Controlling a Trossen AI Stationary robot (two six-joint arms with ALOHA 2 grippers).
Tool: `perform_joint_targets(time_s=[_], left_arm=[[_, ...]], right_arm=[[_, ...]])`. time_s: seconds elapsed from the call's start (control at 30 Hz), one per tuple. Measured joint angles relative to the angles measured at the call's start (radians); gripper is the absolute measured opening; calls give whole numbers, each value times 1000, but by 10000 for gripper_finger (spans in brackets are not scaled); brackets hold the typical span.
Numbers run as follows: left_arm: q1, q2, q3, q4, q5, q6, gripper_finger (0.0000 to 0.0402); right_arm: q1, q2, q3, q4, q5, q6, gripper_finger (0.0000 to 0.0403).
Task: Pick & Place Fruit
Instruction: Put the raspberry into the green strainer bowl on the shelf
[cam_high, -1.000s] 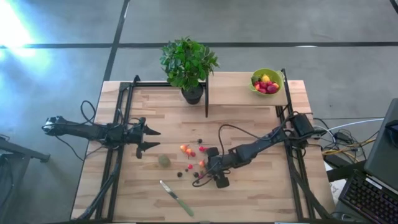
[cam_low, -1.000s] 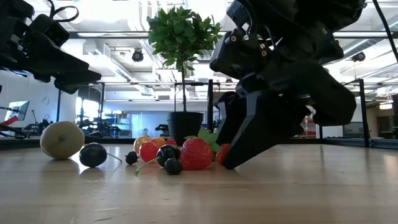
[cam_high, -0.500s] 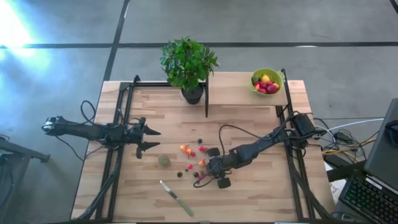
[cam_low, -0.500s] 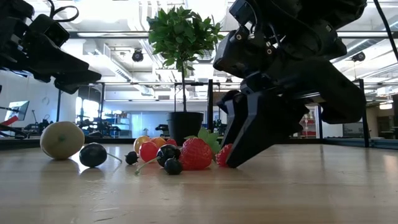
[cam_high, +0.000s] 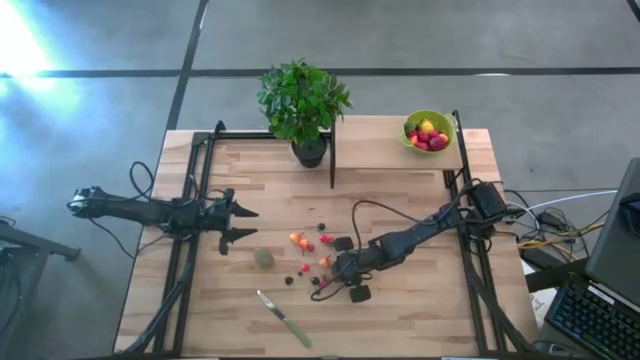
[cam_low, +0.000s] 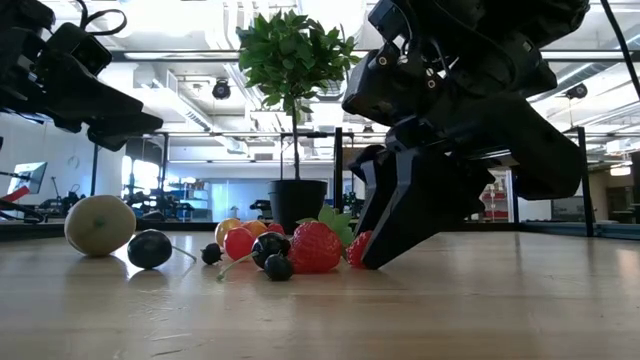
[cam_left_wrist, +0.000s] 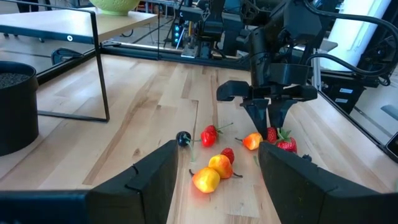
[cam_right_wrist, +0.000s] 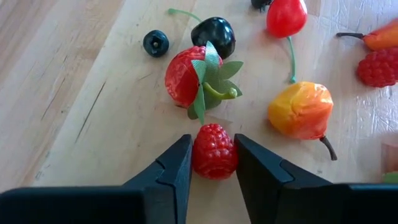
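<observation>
Right gripper (cam_right_wrist: 212, 163) is clenched on a red raspberry (cam_right_wrist: 214, 151) resting on the tabletop (cam_high: 400, 310) among scattered fruit near centre. Left gripper (cam_high: 245, 224) hovers released by the left edge. The lime-green bowl (cam_high: 428, 131) at the far right corner holds a yellow lemon (cam_high: 427, 126) and red berries.

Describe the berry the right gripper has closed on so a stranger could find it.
Find the scattered fruit mid-table, where the right gripper comes down. Between its fingers sits a raspberry, beside the strawberry. It is bumpy all over and has no green leaves.
</observation>
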Motion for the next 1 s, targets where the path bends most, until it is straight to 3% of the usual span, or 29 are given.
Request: perform_joint_targets(time_s=[0.17,0.37,0.67,0.87,1.0], left_arm=[[0,0,0,0,0,0,229],[0,0,0,0,0,0,229],[0,2,0,0,0,0,229],[0,2,0,0,0,0,229],[0,2,0,0,0,0,229]], right_arm=[[0,-2,0,-2,1,0,86],[-2,-87,-3,-127,44,-1,99],[-22,-391,-2,-453,329,-27,89],[-94,-634,-2,-606,504,-38,100],[-192,-785,-2,-636,539,-73,99]])
